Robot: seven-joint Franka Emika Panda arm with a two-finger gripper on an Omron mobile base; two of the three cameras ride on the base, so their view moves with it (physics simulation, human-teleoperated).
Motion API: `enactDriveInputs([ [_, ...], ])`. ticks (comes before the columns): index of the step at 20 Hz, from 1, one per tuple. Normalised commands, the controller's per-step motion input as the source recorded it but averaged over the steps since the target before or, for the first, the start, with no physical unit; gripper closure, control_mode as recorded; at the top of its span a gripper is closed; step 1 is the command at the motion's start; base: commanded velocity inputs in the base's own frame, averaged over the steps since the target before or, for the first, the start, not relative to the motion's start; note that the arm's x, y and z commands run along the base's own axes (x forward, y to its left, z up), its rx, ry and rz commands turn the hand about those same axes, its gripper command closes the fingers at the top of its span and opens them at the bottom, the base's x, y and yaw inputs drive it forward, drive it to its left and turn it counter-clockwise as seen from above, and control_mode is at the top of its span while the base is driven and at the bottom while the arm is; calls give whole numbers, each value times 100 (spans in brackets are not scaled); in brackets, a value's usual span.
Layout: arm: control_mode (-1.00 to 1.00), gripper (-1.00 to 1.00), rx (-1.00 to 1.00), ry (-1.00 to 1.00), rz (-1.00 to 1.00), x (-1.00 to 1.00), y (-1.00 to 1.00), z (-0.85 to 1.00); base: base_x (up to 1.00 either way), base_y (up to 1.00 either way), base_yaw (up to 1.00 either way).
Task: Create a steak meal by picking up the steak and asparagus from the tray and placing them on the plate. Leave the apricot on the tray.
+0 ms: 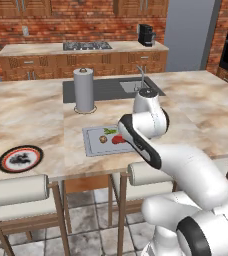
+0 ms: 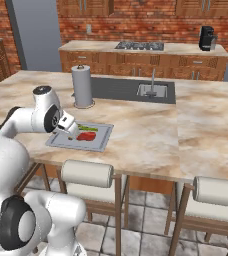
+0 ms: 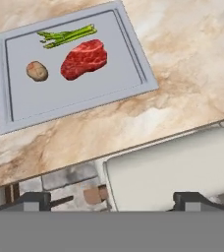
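The light grey tray (image 3: pixel 84 93) lies on the marble counter near its front edge. On the tray are the red steak (image 3: pixel 84 59), the green asparagus (image 3: pixel 67 35) just beyond it, and the small brown apricot (image 3: pixel 37 71) beside the steak. The same steak (image 1: pixel 117 139) and apricot (image 1: pixel 103 139) show in the left base view. The round plate (image 1: pixel 20 158) with black rim and red ring sits far to the left on the counter. My gripper (image 2: pixel 72 133) hangs in front of the tray, open and holding nothing; its fingertips (image 3: pixel 35 199) stand wide apart.
A paper towel roll (image 1: pixel 84 90) stands behind the tray, with a sink (image 1: pixel 136 86) and faucet beyond. White cushioned stools (image 1: pixel 18 190) line the counter's front edge; one stool cushion (image 3: pixel 182 167) lies below my hand.
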Motion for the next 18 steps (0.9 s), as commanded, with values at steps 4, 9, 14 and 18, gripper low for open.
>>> enactDriveInputs([
  [4,-100,-100,3,3,-13,65,7,-23,0,0,0],
  [9,-100,-100,6,4,-11,70,0,-16,0,0,0],
  [14,-100,-100,4,1,-8,54,2,-13,0,0,0],
  [18,-100,-100,2,1,-5,28,1,-16,0,0,0],
])
